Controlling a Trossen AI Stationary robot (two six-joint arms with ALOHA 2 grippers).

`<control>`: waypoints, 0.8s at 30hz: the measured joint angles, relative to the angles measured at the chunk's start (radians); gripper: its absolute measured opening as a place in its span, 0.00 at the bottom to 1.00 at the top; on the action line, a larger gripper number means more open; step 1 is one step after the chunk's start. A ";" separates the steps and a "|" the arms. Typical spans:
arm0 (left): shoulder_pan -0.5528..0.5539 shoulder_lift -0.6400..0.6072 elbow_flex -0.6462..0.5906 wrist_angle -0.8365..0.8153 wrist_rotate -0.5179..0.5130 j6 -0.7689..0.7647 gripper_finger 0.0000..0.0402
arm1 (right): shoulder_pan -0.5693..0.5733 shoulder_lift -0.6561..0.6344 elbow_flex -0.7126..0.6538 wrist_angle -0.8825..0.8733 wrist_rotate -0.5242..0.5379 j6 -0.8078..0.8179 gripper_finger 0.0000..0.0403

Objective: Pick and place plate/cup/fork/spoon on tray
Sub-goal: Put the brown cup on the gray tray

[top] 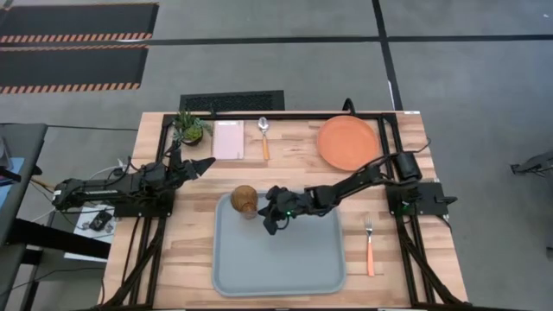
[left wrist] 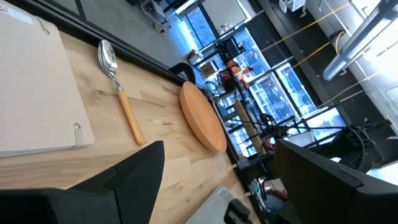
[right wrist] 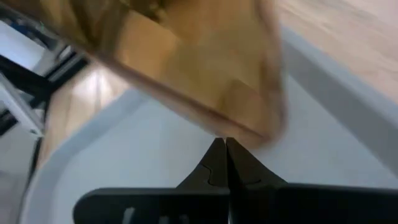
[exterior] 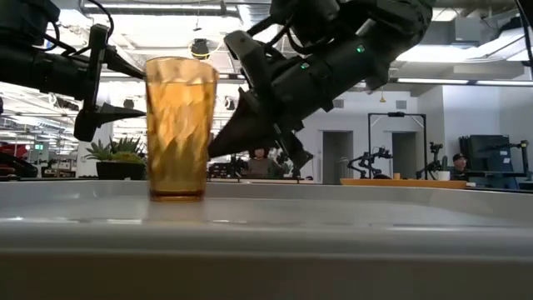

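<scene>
The amber ribbed cup (top: 245, 200) stands upright on its base in the far left corner of the grey-blue tray (top: 285, 268). My right gripper (top: 263, 214) is shut, low over the tray just right of the cup (exterior: 180, 125), its tips pointing at the cup's lower part (right wrist: 205, 81). My left gripper (top: 200, 164) is open and empty above the table, left of the tray. The orange plate (top: 347, 142) lies at the far right. The spoon (top: 263, 136) lies at the far edge. The fork (top: 369, 244) lies right of the tray. My right gripper has its shut fingertips (right wrist: 225, 149) right by the cup's base edge (right wrist: 249, 134), coming slanting down from the table's right. I cannot tell whether they touch the cup. The cup stands upright on the tray.
A white-pink napkin (top: 229, 140) lies left of the spoon, and a small potted plant (top: 188, 128) stands in the far left corner. The spoon (left wrist: 118, 87) and the plate (left wrist: 202, 118) show ahead of my left gripper. Most of the tray's floor is bare.
</scene>
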 joint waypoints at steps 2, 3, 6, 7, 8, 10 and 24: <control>0.000 0.000 0.000 0.000 0.000 0.000 0.72 | -0.010 0.002 0.008 0.000 -0.002 -0.004 0.00; 0.000 0.000 0.000 0.000 0.000 0.000 0.72 | -0.015 0.009 0.013 0.006 -0.002 -0.009 0.00; 0.000 0.000 0.000 0.000 -0.001 0.009 0.72 | -0.032 0.014 0.015 -0.005 -0.012 -0.028 0.00; 0.000 0.000 0.000 0.000 -0.001 0.013 0.72 | -0.036 0.019 0.023 -0.001 -0.021 -0.033 0.00; 0.000 0.000 0.000 0.000 -0.001 0.016 0.72 | -0.041 0.024 0.031 0.004 -0.030 -0.041 0.00; 0.000 0.000 0.000 0.000 -0.001 0.016 0.72 | -0.049 0.032 0.043 0.002 -0.053 -0.057 0.00; 0.000 0.000 0.000 0.000 -0.006 0.024 0.72 | -0.090 0.033 0.053 -0.034 -0.082 -0.079 0.00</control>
